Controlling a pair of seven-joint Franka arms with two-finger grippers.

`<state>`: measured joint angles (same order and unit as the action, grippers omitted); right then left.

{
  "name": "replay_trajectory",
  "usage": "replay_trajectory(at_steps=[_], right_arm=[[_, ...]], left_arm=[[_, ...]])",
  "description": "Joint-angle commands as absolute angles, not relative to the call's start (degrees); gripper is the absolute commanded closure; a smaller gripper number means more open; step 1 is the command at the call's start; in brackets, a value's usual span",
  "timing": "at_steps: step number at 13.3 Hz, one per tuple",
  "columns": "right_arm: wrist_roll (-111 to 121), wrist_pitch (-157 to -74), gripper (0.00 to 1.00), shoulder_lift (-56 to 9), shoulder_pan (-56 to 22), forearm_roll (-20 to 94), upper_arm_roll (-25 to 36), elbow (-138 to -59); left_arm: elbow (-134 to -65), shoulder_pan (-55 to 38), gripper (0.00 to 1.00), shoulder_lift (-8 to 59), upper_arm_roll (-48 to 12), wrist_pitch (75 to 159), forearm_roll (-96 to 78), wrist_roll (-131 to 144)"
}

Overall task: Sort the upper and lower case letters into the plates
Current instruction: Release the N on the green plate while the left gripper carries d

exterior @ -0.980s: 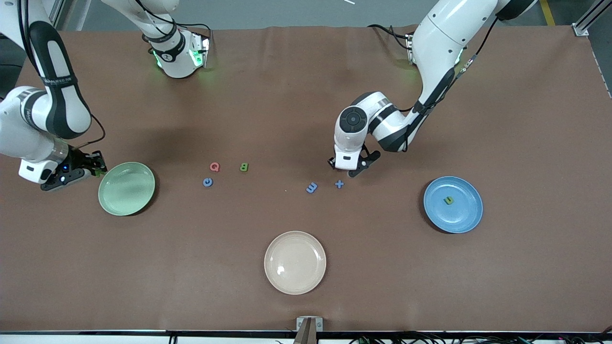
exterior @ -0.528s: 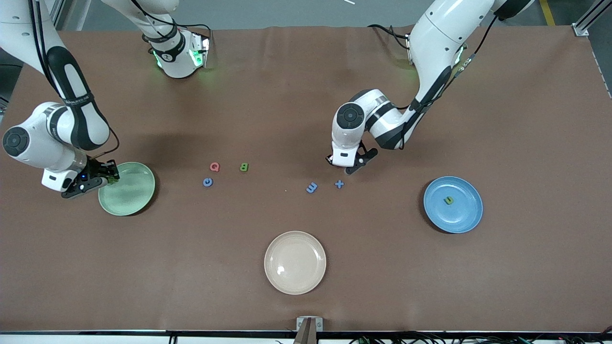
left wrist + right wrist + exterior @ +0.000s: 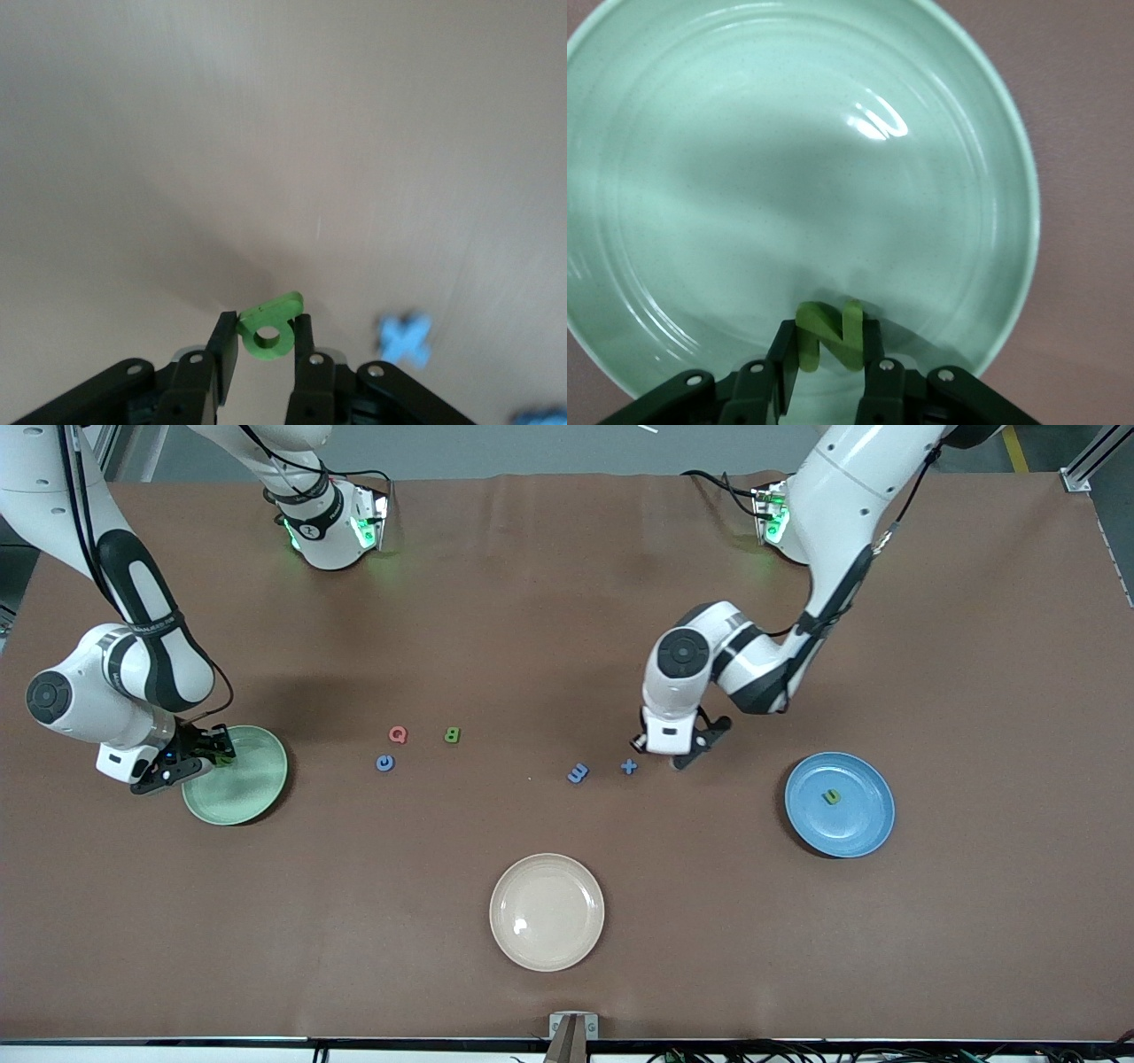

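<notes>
Over the pale green plate [image 3: 237, 776] at the right arm's end, right claw [image 3: 828, 354] clamps a green N [image 3: 830, 336] — lower, then release; left claw [image 3: 266, 350] grips a green letter [image 3: 270, 326] over the counter [image 3: 532, 602] — carry to blue plate [image 3: 864, 819].

Right gripper [image 3: 215, 751]: moved from beside the pale green plate [image 3: 248, 784] at the right arm's end of the bench to over that plate's rim; a green letter N [image 3: 829, 336] clamped between its fingers [image 3: 782, 352].

Left gripper [image 3: 678, 755]: fingers drawn together from part-open onto a small green letter [image 3: 270, 327]; shifted toward the left arm's end, now just beside the blue plus [image 3: 628, 766].
</notes>
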<state>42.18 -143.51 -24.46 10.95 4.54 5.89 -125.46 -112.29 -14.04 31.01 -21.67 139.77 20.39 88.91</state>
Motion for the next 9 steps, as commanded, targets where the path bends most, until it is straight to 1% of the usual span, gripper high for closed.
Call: replay_trajectory(at_steps=[1, 2, 4, 6, 9], right_arm=[[41.57, -143.97, 0.10, -24.26, 10.72, 5.62, 5.62, -125.77], [41.57, -143.44, 0.00, -24.00, 10.37, 5.62, 5.54, -125.77], [41.48, -142.13, 0.00, -22.60, 8.97, 5.71, 5.62, -125.42], [38.17, -138.27, 0.00, -19.61, 7.83, 5.63, 5.54, -125.07], [22.39, -132.38, 0.00, -15.31, 1.87, 5.62, 5.45, -125.16]], left_arm=[[-112.33, -8.37, 1.00, 27.25, -21.88, 137.56, 23.72, 82.74], [-112.32, -5.91, 1.00, 26.64, -21.97, 136.77, 23.73, 79.49], [-112.41, -0.82, 1.00, 25.76, -22.06, 136.06, 23.82, 73.07], [-112.41, 3.06, 1.00, 25.75, -22.06, 134.66, 23.82, 68.66], [-113.29, 9.29, 0.99, 26.19, -21.88, 133.24, 23.91, 61.20]])
